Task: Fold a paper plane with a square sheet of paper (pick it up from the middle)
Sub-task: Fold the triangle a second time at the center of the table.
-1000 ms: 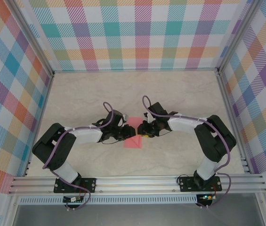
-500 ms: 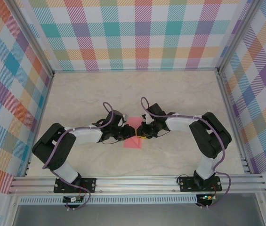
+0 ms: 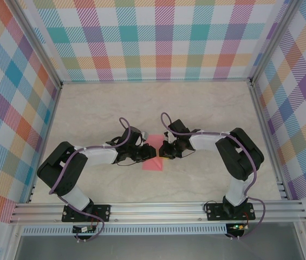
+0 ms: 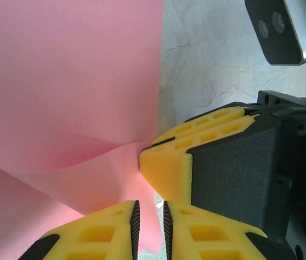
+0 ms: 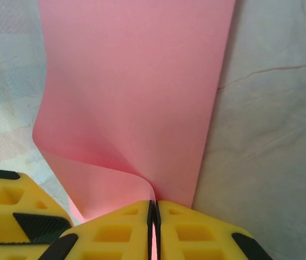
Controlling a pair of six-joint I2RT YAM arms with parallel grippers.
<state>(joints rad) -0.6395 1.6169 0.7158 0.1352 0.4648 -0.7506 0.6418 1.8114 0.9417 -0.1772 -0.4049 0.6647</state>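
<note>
Sheet: square sheet of paper [image 5: 142, 81], thin, smooth pink, buckled, edges cropped.
Left gripper [image 4: 151, 227]: jaws partly open, not pinching it.
Right gripper [image 5: 153, 216]: jaws clamp its ridge.

Your top external camera looks down from above and behind the arm bases [image 3: 86, 210] over the whole table [image 3: 207, 103]. Your wrist cameras peer along the left gripper [image 4: 150, 216] and right gripper [image 5: 154, 211], close on the square sheet of paper [image 3: 154, 164] all three share.

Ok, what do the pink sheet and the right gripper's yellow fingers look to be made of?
Square sheet of paper: thin matte paper, judging by its soft curl and crisp straight edge. Fingers of the right gripper: probably hard yellow plastic with a dull finish, given the moulded-looking recessed pockets.
</note>
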